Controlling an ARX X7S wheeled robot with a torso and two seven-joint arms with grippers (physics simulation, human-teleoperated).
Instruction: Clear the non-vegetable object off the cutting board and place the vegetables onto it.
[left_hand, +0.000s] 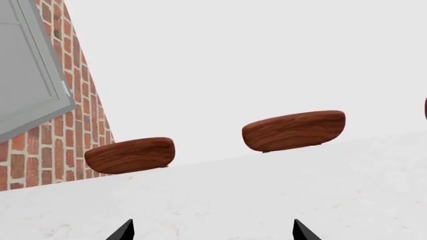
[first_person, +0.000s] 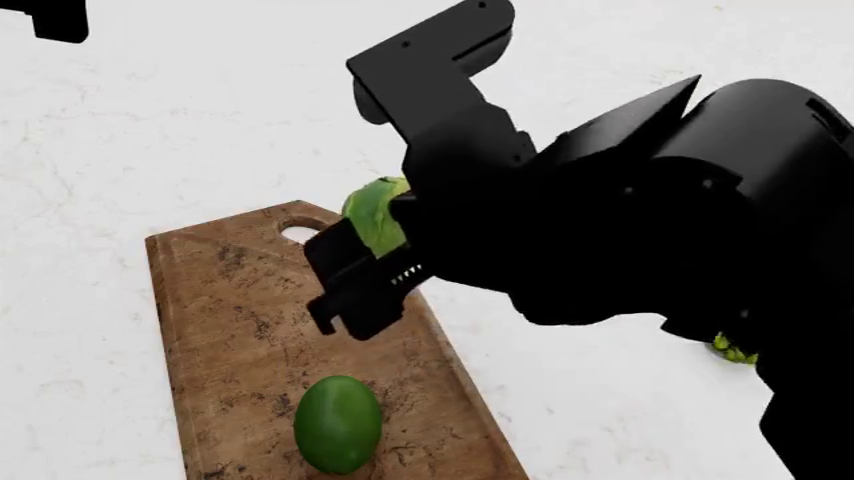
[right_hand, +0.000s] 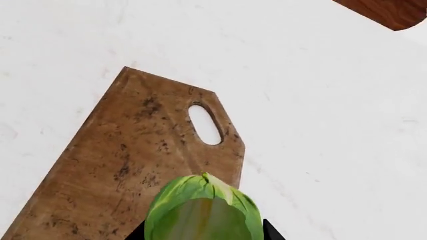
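My right gripper is shut on the leafy green ball, holding it over the far right edge of the cutting board, beside the oval handle hole. The right wrist view shows the ball filling the gap between the dark fingers, with the worn board below. A smooth dark-green oval vegetable lies on the near part of the board. My left gripper is open over bare white counter, nothing between its fingertips. The wrap is out of view.
Two brown wooden bowl-like pieces sit at the counter's far edge, near a brick wall with a grey window. A small green-yellow scrap peeks from behind my right arm; I cannot tell what it is.
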